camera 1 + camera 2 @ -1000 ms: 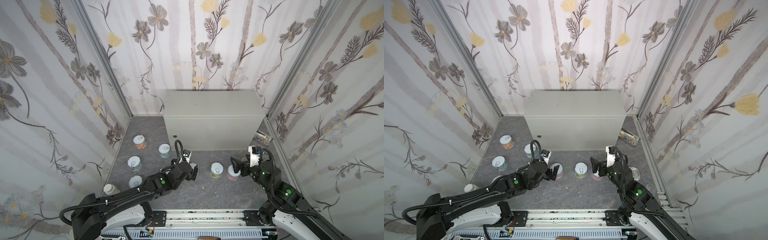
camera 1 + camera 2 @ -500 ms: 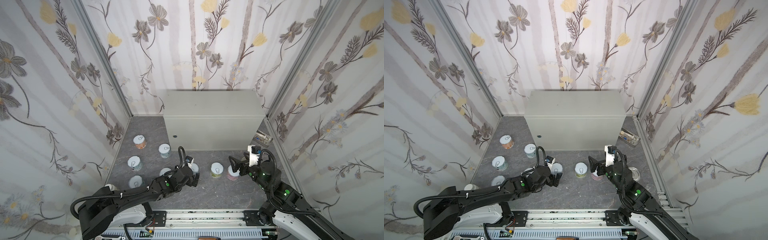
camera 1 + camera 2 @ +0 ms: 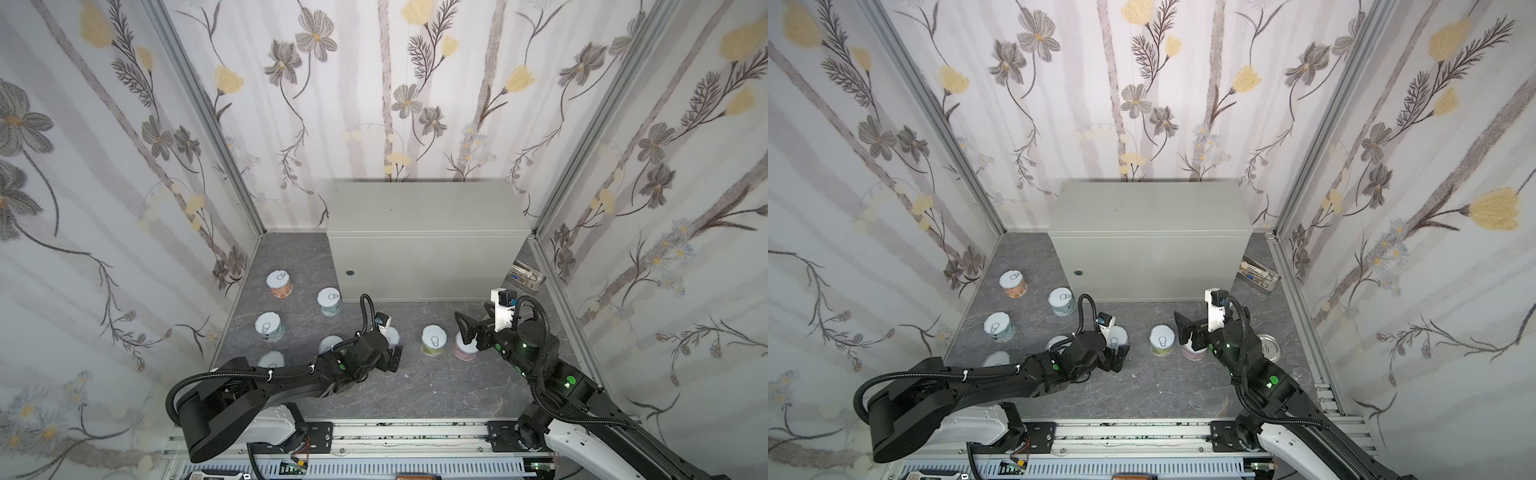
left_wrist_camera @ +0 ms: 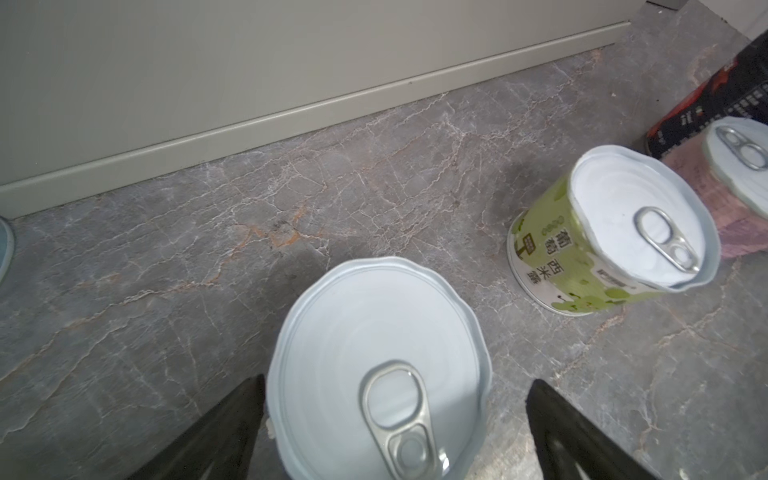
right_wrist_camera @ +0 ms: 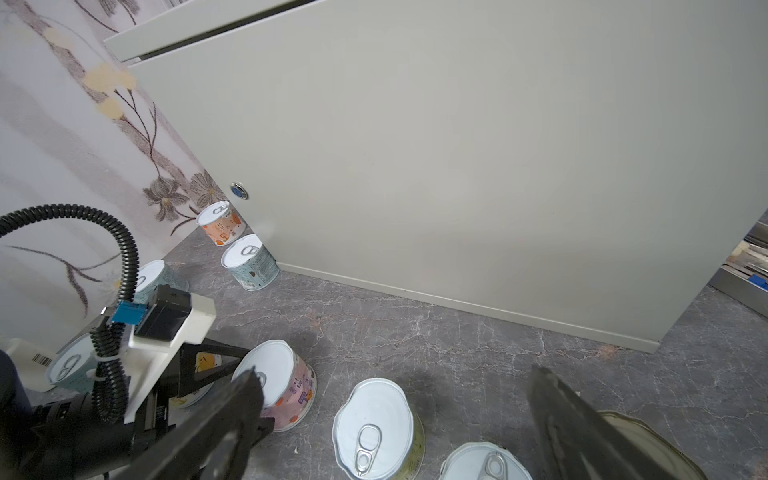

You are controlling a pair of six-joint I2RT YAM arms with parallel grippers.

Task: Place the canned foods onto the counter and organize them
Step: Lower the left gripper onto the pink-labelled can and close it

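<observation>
Left claw (image 4: 397,380) and right claw (image 5: 395,372) are apart. A pink can (image 4: 365,324) sits between the left one's fingers (image 4: 224,428); a crooked squeeze could tip it over.

Bright diffuse light, likely overhead; soft shadows; wrist views warped at edges, foreground blurred.

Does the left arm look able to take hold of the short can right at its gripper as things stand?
Probably yes: the left gripper is open and straddles the upright can, nothing stands between them, and the green can sits clear to one side.
</observation>
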